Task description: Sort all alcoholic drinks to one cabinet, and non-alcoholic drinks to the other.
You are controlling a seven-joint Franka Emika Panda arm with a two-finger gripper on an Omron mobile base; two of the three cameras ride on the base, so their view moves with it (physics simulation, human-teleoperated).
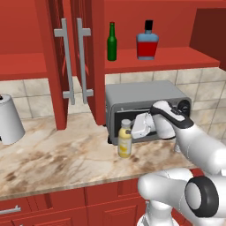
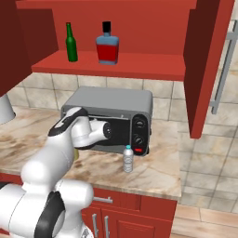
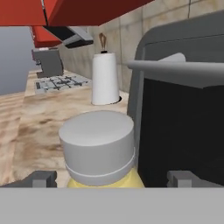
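The pale-yellow juice bottle (image 1: 125, 140) with a grey-white cap (image 3: 97, 146) stands on the counter just in front of the toaster oven. My gripper (image 1: 132, 132) is open, level with the bottle's neck, and its fingertips (image 3: 41, 178) stand wide on either side without touching it. The small clear water bottle (image 2: 128, 159) stands by the oven's right front corner. On the red shelf (image 1: 176, 58) of the open wall cabinet, the green bottle (image 1: 112, 42) and the red-and-blue bottle (image 1: 147, 40) stand upright. Two open doors with silver bar handles (image 1: 74, 62) hang left of that shelf.
A grey toaster oven (image 1: 145, 103) sits against the tiled wall right behind the juice bottle. A white paper-towel roll (image 1: 9, 119) stands at the counter's left. An open red door with one bar handle (image 2: 224, 69) juts out on the right.
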